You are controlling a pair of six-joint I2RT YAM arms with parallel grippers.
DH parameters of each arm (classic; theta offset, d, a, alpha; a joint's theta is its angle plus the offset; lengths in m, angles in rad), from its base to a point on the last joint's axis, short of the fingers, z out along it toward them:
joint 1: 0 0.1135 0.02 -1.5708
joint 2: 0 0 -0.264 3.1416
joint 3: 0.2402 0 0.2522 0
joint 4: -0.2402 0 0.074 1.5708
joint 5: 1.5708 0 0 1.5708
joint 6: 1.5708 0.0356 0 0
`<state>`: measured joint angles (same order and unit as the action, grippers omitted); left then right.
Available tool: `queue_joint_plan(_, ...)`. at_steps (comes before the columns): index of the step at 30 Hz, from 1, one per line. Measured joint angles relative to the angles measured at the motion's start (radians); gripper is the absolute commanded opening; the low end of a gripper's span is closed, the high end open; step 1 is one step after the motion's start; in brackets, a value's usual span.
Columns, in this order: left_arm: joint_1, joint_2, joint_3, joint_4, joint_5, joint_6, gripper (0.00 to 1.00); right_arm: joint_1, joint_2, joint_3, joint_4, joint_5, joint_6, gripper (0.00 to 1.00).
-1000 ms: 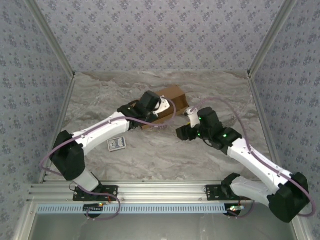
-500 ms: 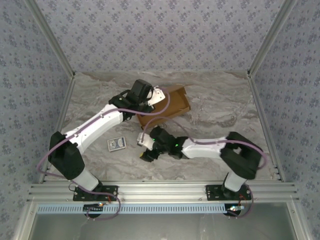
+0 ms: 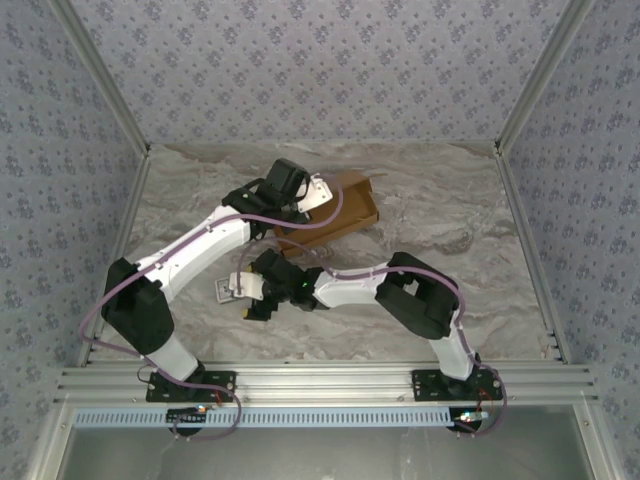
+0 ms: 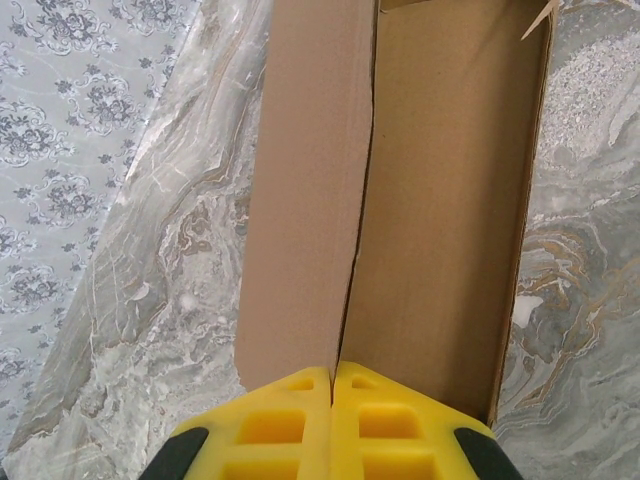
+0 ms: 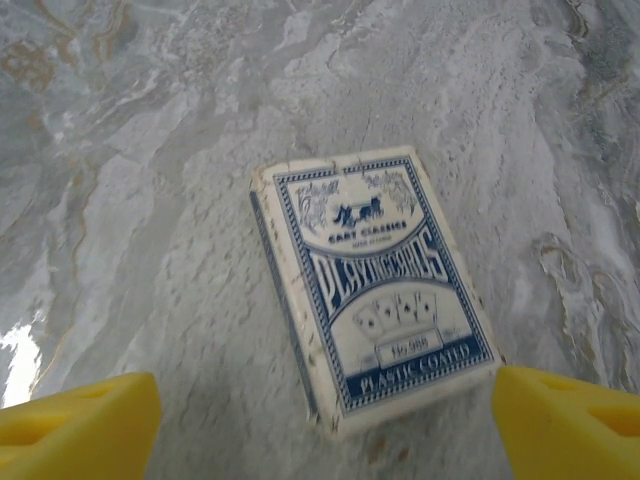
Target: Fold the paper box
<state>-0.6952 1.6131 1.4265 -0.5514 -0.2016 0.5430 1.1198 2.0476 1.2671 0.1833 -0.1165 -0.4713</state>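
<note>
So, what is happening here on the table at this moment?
The left gripper is shut on nothing above the paper box, a brown cardboard tray that lies open on the table. The right gripper is open and hovers low over a blue and white pack of playing cards, one finger on each side. The box is not yet folded shut.

The table bears a card packet just ahead of my right claw, and the paper box ahead of my left claw.

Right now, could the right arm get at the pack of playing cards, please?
Probably yes: the right gripper is open just above the pack of playing cards, one finger each side, nothing between them.
</note>
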Motion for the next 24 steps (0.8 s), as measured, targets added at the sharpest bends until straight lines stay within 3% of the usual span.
queue_joint_plan(24, 0.002, 0.0, 0.0, 0.003, 0.0, 0.007, 0.0, -0.061, 0.229, 0.378, -0.306, -0.107, -0.076, 0.9)
